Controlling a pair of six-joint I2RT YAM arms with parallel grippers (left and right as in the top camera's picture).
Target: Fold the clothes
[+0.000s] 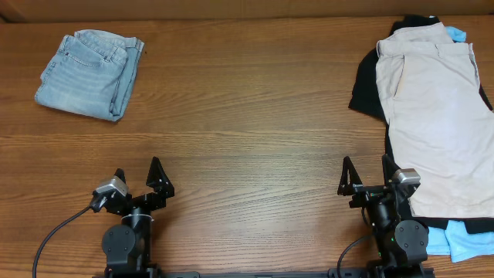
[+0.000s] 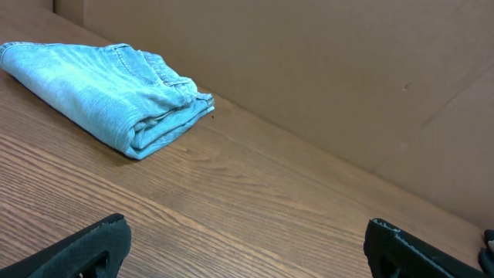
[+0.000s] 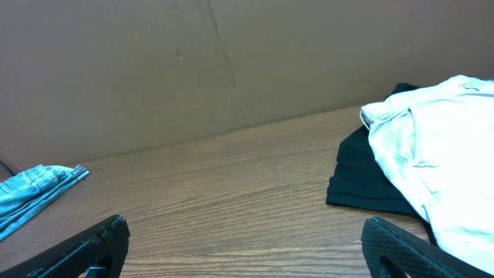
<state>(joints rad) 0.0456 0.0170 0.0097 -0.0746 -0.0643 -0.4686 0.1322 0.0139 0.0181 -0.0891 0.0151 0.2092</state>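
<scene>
The brown wooden table [image 1: 255,116] spreads before me. The large light beige khaki cotton shorts [image 1: 436,116] lie flat at its right edge, over a black garment [image 1: 364,89] and just beside my right gripper [image 1: 367,166]. Folded light-blue denim [image 1: 89,73] sits far left. That gripper and my left gripper [image 1: 137,171] are both spread wide and grasp nothing.

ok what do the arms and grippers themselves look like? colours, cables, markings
Both arms are matte black with round joint housings: left arm, right arm. Each wrist carries a silver-grey camera module. The left gripper and right gripper have black, pointed wedge fingers. A black cable trails off the left arm. No markings legible.
</scene>
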